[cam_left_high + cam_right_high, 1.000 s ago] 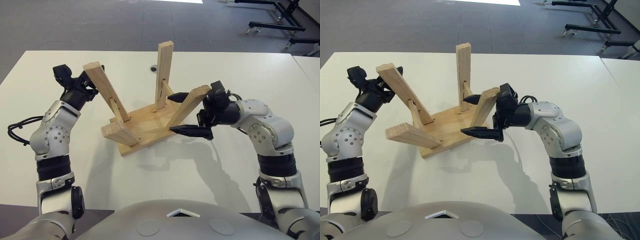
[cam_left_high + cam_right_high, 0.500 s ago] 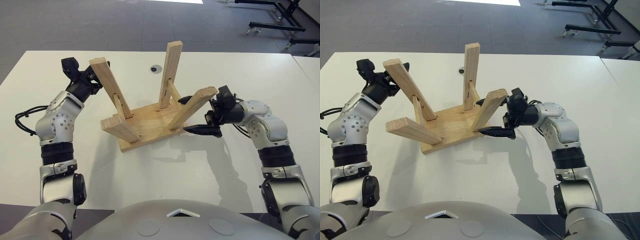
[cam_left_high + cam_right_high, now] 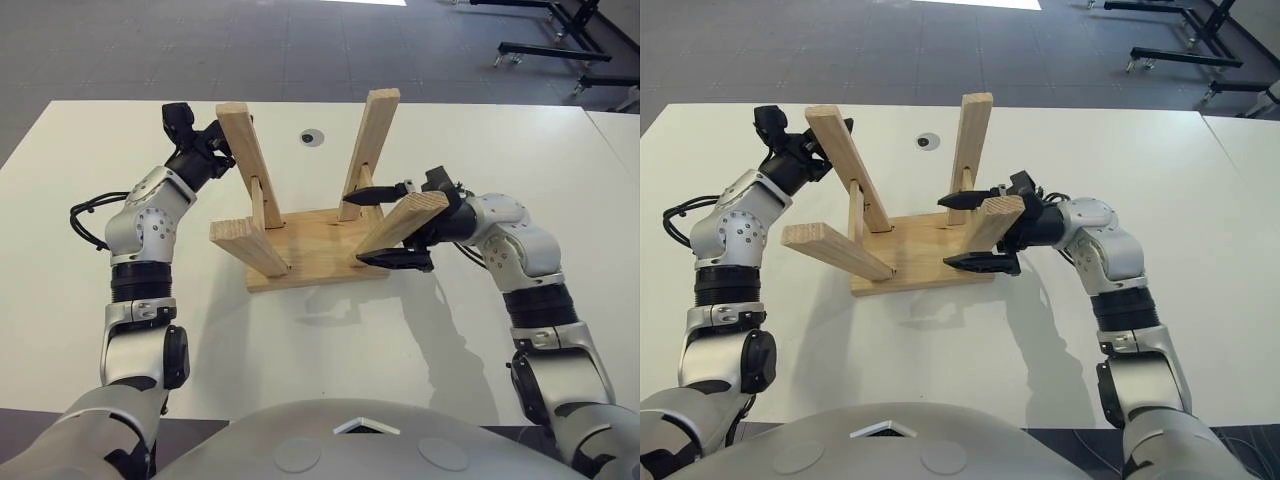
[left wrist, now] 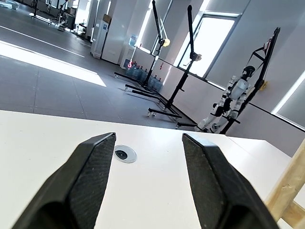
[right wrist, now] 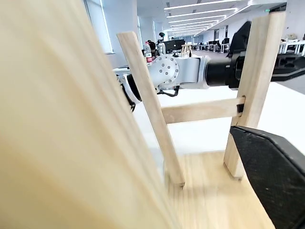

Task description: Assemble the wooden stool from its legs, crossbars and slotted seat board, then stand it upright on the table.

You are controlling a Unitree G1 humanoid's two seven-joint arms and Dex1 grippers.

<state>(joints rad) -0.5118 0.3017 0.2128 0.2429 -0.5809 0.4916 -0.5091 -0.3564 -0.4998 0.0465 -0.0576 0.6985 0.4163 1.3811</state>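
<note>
Upside down, the stool point(image 3: 315, 265) rests on the table point(image 3: 500, 140). The right gripper point(image 3: 360, 230) straddles its near-right leg point(image 3: 408, 218), fingers spread wide. The left gripper point(image 3: 212, 152) gapes empty beside the far-left leg point(image 3: 243, 150).

I see the pale wooden stool point(image 3: 310, 245) upside down on the table point(image 3: 480, 130), seat board point(image 3: 318, 255) underneath, four legs point(image 3: 368, 150) splaying upward.

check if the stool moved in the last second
Yes. The stool shifted toward the robot's right: its far leg now stands clear of the round table port.
</note>
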